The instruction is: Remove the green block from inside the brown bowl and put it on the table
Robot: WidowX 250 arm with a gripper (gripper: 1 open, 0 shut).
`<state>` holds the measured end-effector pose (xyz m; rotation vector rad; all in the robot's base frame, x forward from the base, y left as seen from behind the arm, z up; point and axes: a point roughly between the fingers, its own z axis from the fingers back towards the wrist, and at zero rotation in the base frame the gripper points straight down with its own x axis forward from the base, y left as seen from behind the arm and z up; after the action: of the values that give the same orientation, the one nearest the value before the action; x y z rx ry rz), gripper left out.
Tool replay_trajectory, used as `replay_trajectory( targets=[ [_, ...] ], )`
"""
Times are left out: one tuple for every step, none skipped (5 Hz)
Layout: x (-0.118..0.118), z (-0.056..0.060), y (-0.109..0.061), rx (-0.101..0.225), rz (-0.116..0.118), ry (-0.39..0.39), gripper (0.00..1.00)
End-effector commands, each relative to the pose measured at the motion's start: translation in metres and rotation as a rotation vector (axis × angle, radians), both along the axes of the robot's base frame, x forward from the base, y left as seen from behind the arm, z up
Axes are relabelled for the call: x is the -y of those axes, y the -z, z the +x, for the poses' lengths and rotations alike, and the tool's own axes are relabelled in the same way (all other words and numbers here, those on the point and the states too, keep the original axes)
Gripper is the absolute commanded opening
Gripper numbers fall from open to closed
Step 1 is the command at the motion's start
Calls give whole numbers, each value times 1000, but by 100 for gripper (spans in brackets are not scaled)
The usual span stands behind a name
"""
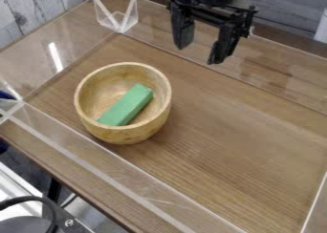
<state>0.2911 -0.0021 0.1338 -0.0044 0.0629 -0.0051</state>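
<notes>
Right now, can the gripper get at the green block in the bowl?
Probably yes. The gripper hangs open above the table, off to the far right of the brown bowl. The green block lies uncovered inside the bowl, with nothing between them; the bowl's thick wall may crowd the fingers.

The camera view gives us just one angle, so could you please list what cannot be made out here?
- Arm above the gripper: cut off by the top edge.
- Underside of the green block: hidden inside the brown bowl, so how it rests is unclear.
- Table front left: cut off by the picture's edge.
- Dark object at bottom left: cropped, unidentifiable.
</notes>
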Motion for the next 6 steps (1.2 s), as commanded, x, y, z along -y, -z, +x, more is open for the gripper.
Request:
replay_trajectory(
  targets=[
    [-16, -12, 5, -8, 8, -14, 100],
    [-38, -30, 10, -13, 16, -33, 100],
    [-63, -46, 15, 5, 17, -50, 100],
    [-82, -53, 22, 7, 18, -56, 100],
    [-86, -55, 33, -3, 22, -54, 100],
    [-87, -54, 44, -11, 22, -51, 100]
  ],
)
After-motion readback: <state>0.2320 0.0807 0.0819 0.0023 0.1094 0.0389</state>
